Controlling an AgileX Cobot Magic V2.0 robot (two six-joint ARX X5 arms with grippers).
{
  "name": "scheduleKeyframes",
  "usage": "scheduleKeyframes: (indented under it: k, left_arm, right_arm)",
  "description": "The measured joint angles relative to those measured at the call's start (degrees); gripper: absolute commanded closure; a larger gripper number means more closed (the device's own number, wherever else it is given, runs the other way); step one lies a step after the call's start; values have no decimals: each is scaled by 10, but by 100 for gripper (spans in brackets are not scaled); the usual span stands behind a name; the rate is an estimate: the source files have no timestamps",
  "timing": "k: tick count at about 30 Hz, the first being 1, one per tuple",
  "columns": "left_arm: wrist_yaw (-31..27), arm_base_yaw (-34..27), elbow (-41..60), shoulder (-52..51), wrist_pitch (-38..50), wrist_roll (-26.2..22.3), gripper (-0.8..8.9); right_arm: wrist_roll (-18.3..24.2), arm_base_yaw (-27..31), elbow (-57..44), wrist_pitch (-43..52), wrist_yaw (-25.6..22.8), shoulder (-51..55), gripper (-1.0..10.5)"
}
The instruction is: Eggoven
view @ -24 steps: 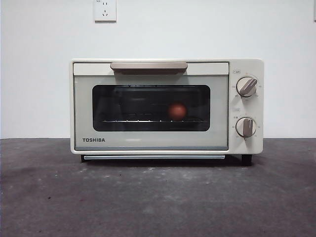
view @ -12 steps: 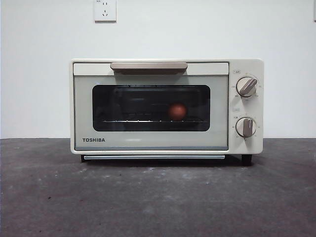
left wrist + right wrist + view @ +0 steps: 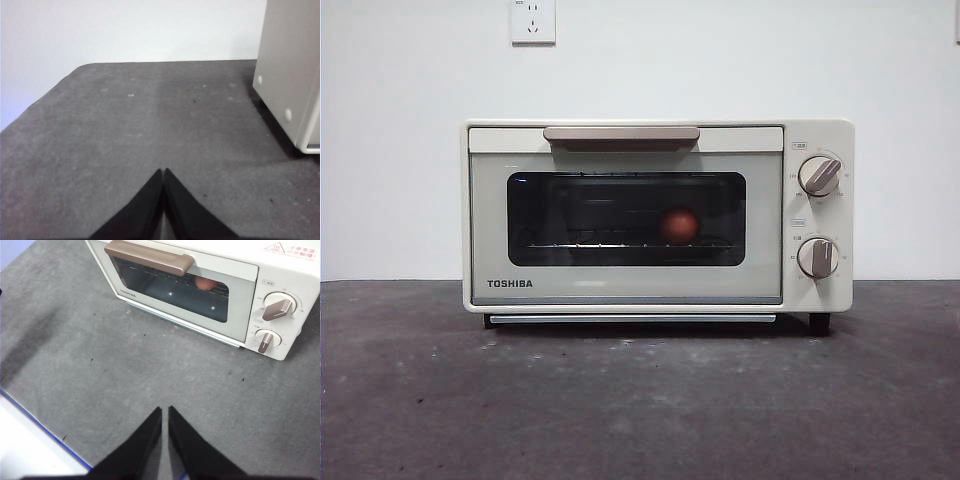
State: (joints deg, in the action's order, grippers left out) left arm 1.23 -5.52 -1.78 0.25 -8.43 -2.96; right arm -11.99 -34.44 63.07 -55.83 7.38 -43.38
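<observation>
With the egg (image 3: pixel 679 224) on the rack inside the closed oven (image 3: pixel 657 215), both claws together and clear of it, bring your right claw (image 3: pixel 164 412) squarely to the handle (image 3: pixel 148 256) and pull evenly.

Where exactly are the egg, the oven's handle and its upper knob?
egg (image 3: pixel 679 224): front view, middle of its shell behind the glass.
handle (image 3: pixel 621 134): front view, centre of the beige bar.
upper knob (image 3: pixel 819 175): front view, its grip ridge.
</observation>
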Motion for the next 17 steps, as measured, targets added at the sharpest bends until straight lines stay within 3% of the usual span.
scheduleKeyframes:
  k: [5, 17]
  left_arm:
    - [0, 0, 0, 0, -19, 24, 806]
    - [0, 0, 0, 0, -19, 30, 806]
  right_arm:
    - [0, 0, 0, 0, 0, 0, 943]
    - [0, 0, 0, 0, 0, 0, 943]
